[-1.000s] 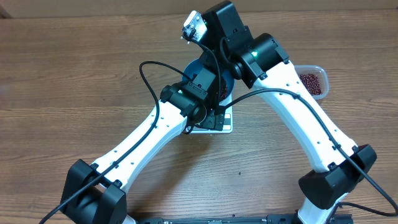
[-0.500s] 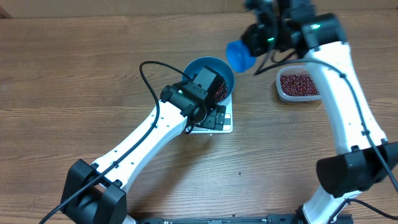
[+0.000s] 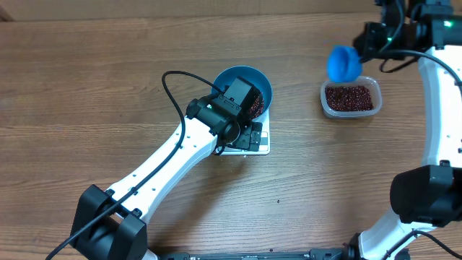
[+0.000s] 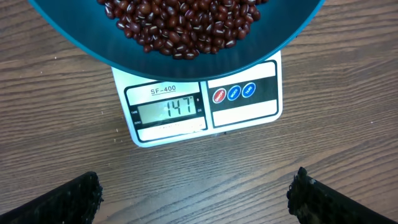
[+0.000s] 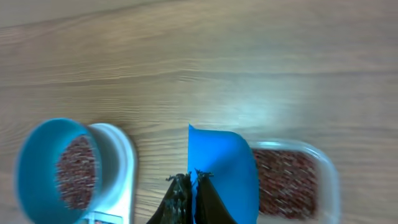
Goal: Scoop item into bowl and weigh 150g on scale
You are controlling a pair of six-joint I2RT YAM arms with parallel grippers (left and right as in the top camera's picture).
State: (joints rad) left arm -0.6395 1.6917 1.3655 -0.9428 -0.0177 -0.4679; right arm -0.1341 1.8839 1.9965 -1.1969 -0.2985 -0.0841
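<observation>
The blue bowl (image 3: 238, 72) stands on the white scale (image 3: 261, 143) and holds a heap of dark red beans (image 3: 257, 107). In the left wrist view the beans (image 4: 180, 25) cover only the bottom of the bowl (image 4: 81, 43), and the scale (image 4: 205, 102) shows 147 on its display. My left gripper (image 4: 196, 199) hovers open just in front of the scale, with bare table between its fingers. My right gripper (image 5: 193, 180) is shut on the handle of the small blue scoop (image 5: 224, 168). It holds the scoop (image 3: 343, 63) in the air at the left end of the tub.
A clear plastic tub (image 3: 350, 97) of beans sits on the table to the right of the bowl. The left arm (image 3: 180, 152) lies across the table's middle, and its black cable (image 3: 173, 90) loops to the left of the bowl.
My right arm has swung away from above the bowl to the far right, carrying the scoop over to the tub. The left arm and the bowl have not moved.
</observation>
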